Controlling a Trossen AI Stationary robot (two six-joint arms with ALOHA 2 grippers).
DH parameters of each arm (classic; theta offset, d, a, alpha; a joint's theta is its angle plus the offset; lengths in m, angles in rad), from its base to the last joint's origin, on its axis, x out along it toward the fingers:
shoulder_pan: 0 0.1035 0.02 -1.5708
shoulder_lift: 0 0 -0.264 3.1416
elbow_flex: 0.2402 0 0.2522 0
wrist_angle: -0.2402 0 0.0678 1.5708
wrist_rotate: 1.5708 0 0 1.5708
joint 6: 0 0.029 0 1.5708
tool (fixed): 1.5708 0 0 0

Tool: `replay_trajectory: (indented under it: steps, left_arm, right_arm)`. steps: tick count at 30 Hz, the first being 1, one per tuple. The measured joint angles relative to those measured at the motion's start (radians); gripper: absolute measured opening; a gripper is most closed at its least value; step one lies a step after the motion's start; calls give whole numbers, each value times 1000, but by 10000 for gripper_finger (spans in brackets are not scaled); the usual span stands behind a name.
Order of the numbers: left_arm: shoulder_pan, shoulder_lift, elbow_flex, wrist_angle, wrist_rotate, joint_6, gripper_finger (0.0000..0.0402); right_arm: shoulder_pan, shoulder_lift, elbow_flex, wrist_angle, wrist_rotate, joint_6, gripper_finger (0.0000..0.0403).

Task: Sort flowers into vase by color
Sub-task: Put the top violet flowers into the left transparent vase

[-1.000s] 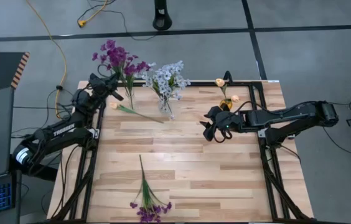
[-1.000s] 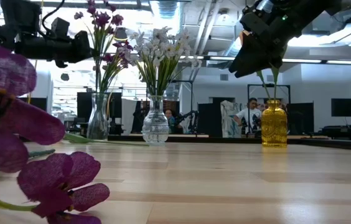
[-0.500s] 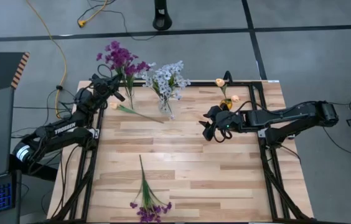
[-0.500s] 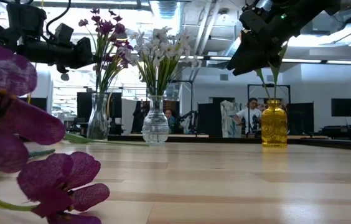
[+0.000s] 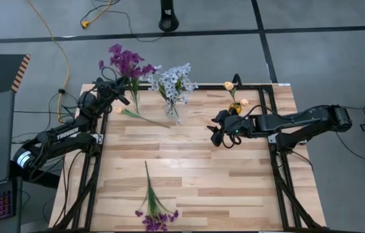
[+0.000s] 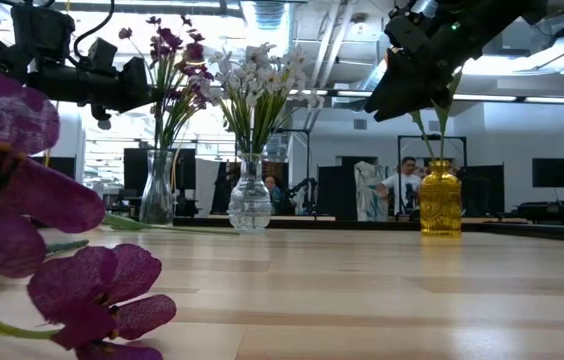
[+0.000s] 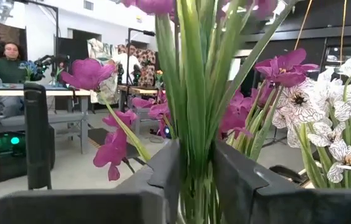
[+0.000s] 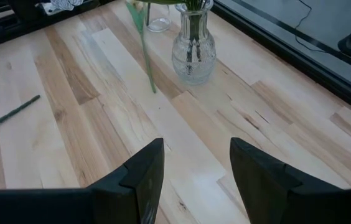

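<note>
Purple flowers (image 5: pixel 128 63) stand with their stems in a tall clear vase (image 6: pixel 157 190) at the table's far left corner. My left gripper (image 5: pixel 121 84) is opening around them above the vase. Pale blue-white flowers (image 5: pixel 173 81) fill a round clear vase (image 6: pixel 250 205). Peach buds (image 5: pixel 229 85) stand in a yellow vase (image 6: pixel 440 198). One peach sprig (image 5: pixel 140 116) and one purple sprig (image 5: pixel 151 206) lie flat on the table. My right gripper (image 5: pixel 215 134) hangs open above the table beside the yellow vase. My left gripper is letting go of the purple flowers' green stems (image 7: pixel 195 134) between its two fingers (image 7: pixel 234 180), below the blossoms and above the vase mouth. It comes level from the table's left, across the stems. The stems stand nearly upright, with their lower ends in the clear vase.
The three vases stand in a row along the far edge. The middle of the wooden table (image 5: pixel 195 168) is bare. A black frame (image 5: pixel 279 168) runs along the table's sides. People and desks show in the room behind.
My left gripper has moved down a little and begun to open around the purple stems. The purple blossoms have swung right and sit slightly lower, standing more upright over the vase. The lower stems have stayed in the vase.
</note>
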State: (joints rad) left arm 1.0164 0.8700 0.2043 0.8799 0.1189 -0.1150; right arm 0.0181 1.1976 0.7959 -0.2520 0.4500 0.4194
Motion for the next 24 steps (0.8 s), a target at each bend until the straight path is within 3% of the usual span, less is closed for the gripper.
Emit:
replay_trajectory:
  steps: [15,24]
  left_arm:
    - [0,-2,0,-5,0,-13,183]
    - [0,-136,0,-253,-53,103,202]
  right_arm:
    - [0,0,0,0,0,0,209]
    - [0,0,0,-1,0,0,209]
